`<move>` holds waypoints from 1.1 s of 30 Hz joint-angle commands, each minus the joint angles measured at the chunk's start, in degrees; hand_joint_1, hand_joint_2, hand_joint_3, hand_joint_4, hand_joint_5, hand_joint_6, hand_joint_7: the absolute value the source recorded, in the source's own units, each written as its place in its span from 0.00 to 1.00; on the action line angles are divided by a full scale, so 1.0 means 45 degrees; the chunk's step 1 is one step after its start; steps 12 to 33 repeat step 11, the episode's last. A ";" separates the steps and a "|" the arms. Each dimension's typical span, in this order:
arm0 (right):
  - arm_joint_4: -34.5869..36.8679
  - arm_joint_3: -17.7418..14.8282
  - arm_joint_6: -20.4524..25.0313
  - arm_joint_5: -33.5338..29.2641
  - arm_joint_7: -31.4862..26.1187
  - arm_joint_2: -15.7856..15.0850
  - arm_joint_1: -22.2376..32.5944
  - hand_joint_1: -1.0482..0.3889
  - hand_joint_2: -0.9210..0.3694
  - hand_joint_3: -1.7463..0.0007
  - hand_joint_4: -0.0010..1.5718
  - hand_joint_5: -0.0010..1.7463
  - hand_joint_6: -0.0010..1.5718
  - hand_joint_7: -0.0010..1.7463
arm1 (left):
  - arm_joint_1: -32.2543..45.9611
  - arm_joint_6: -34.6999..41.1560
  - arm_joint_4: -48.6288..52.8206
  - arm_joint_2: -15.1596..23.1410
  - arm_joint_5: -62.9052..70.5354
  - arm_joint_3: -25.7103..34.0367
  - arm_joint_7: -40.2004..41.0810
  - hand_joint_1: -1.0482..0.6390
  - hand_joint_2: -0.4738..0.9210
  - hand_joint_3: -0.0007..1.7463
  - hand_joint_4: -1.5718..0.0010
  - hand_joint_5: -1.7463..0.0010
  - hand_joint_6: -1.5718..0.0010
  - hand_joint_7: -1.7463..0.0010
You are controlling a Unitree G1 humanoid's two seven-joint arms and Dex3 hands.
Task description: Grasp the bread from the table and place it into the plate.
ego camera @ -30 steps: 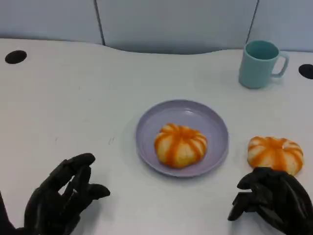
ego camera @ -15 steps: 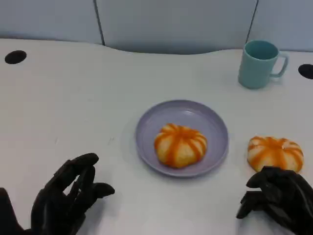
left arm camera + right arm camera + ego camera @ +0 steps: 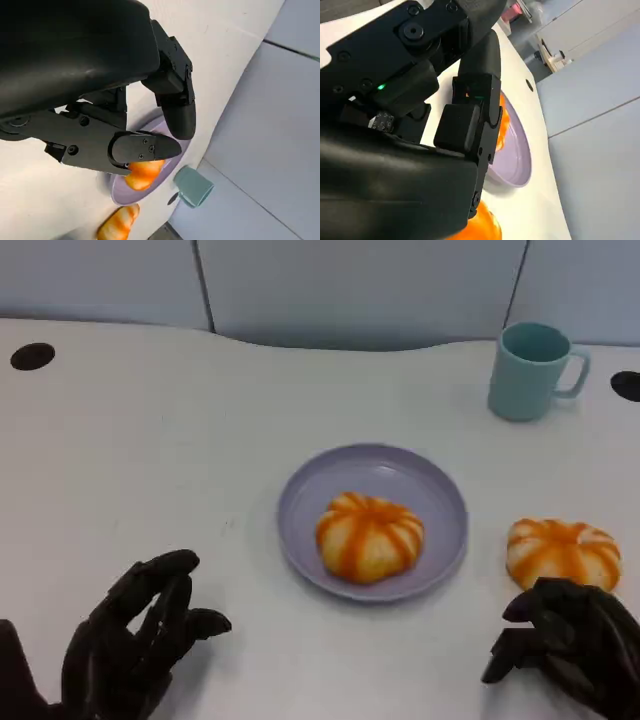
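Bread: 2 orange-striped rolls in view. Roll 1 (image 3: 369,537) lies inside the lavender plate (image 3: 310,485), near the plate's centre, resting flat on the plate floor. Roll 2 (image 3: 562,553) lies on the white table (image 3: 150,440), to the right of the plate and clear of its rim. Right hand (image 3: 565,642) sits at the near edge of roll 2, on the side away from the wall; its fingers are curled inward and nothing shows inside them, and whether the fingertips touch roll 2 cannot be told from the head view. In the right wrist view the orange of a roll (image 3: 485,227) shows just under the hand's shell, with the plate (image 3: 517,155) beyond the fingers (image 3: 470,125). Left hand (image 3: 135,635) hovers well to the left of the plate and nearer the robot, fingers spread apart, holding nothing. Left wrist view shows the plate (image 3: 122,192) with roll 1 (image 3: 142,172) past the fingers. Teal mug (image 3: 530,370) stands upright beyond the plate, to its far right, handle pointing away from the plate.
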 commanded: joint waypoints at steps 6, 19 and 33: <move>0.0052 -0.0084 -0.0088 0.0083 0.0008 -0.0057 -0.0124 0.07 0.18 1.00 0.91 0.37 0.93 0.22 | -0.0160 -0.0314 0.0260 0.0256 0.0059 0.0147 -0.0100 0.39 1.00 0.16 0.61 0.17 0.64 0.42; 0.0222 -0.0099 -0.0165 0.0109 0.0136 -0.0058 -0.0209 0.07 0.18 1.00 0.91 0.36 0.93 0.21 | -0.0198 -0.0371 0.0381 0.0381 0.0086 0.0106 -0.0311 0.38 1.00 0.15 0.61 0.17 0.64 0.42; 0.0222 -0.0099 -0.0165 0.0109 0.0136 -0.0058 -0.0209 0.07 0.18 1.00 0.91 0.36 0.93 0.21 | -0.0198 -0.0371 0.0381 0.0381 0.0086 0.0106 -0.0311 0.38 1.00 0.15 0.61 0.17 0.64 0.42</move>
